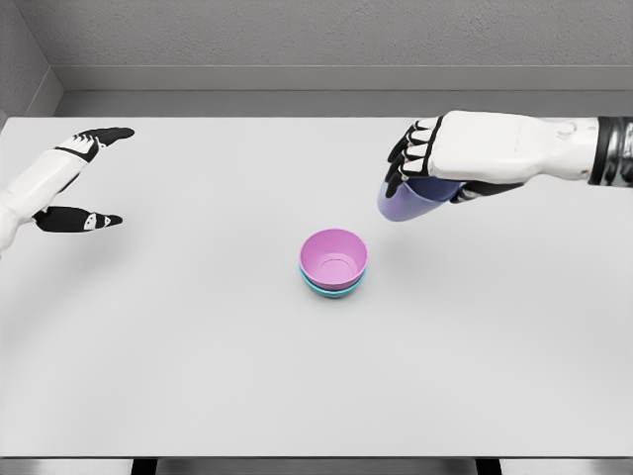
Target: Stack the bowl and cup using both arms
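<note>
A pink bowl [333, 254] sits nested in a teal bowl [331, 289] near the middle of the white table [198, 376]. Up and to the right of them, my right hand [420, 163] is shut on a lavender cup [407, 202], held tilted above the table with its mouth toward the upper right. My left hand [84, 178] hovers at the far left, fingers spread, holding nothing.
A grey wall runs along the table's far edge [297, 91]. The table's front edge lies near the bottom of the view.
</note>
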